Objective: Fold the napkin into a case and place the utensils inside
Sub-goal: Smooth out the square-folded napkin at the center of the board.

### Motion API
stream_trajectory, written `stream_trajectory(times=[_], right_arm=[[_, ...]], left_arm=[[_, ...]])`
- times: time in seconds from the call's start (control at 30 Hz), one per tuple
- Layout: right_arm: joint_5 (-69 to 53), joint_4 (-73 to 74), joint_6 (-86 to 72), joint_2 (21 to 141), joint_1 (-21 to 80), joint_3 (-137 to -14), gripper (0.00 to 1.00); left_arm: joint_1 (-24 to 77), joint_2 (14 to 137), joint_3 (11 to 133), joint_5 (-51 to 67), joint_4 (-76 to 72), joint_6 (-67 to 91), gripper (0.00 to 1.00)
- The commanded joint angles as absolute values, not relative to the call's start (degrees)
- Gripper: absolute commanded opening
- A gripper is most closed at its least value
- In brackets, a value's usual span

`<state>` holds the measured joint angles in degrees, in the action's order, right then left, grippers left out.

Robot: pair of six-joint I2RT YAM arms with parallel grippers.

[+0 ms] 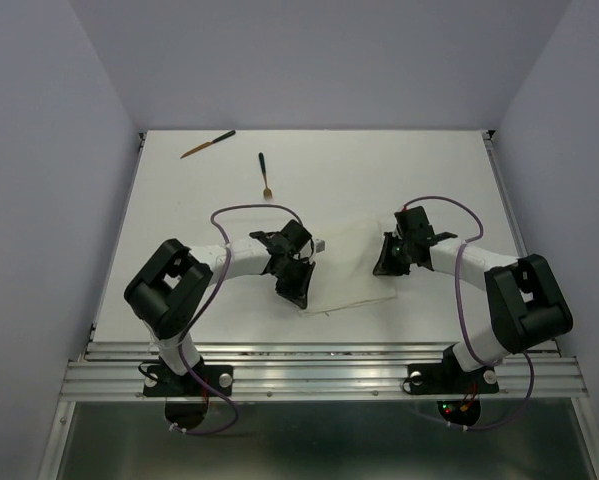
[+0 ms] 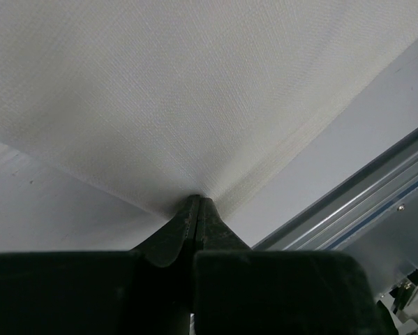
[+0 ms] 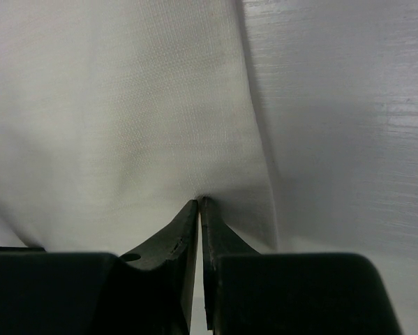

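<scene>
The white napkin point(image 1: 347, 275) lies between my two grippers near the table's front edge, lifted and creased where my left gripper pinches it. My left gripper point(image 1: 301, 298) is shut on its near left corner; in the left wrist view the cloth point(image 2: 181, 91) fans out from the closed left gripper point(image 2: 198, 201). My right gripper point(image 1: 384, 268) is shut on the napkin's right side, and the fabric point(image 3: 125, 105) lies smooth at the right gripper point(image 3: 200, 202). Two utensils lie at the back left: a fork point(image 1: 265, 176) and a knife point(image 1: 207, 145). No case is in view.
The white table point(image 1: 429, 170) has grey walls on three sides. A metal rail point(image 1: 329, 365) runs along the near edge and also shows in the left wrist view as the rail point(image 2: 376, 188). Purple cables point(image 1: 249, 210) loop over both arms.
</scene>
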<state>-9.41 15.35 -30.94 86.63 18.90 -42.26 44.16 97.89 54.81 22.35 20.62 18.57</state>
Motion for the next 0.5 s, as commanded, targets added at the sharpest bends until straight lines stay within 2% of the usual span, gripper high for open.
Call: stream_trajectory(times=[0.0, 0.17, 0.47], right_arm=[[-6.24, 16.52, -30.76, 85.26, 19.51, -41.39, 0.12], [-5.45, 18.63, -30.59, 80.86, 19.51, -42.19, 0.12], [-5.71, 19.78, -30.5, 79.45, 19.51, -41.93, 0.12]], left_arm=[[44.47, 99.23, 54.84, 20.4, 21.27, 18.19, 0.0], [44.47, 93.27, 56.95, 19.86, 23.11, 18.19, 0.0], [44.47, 93.16, 53.62, 22.67, 23.12, 18.19, 0.0]])
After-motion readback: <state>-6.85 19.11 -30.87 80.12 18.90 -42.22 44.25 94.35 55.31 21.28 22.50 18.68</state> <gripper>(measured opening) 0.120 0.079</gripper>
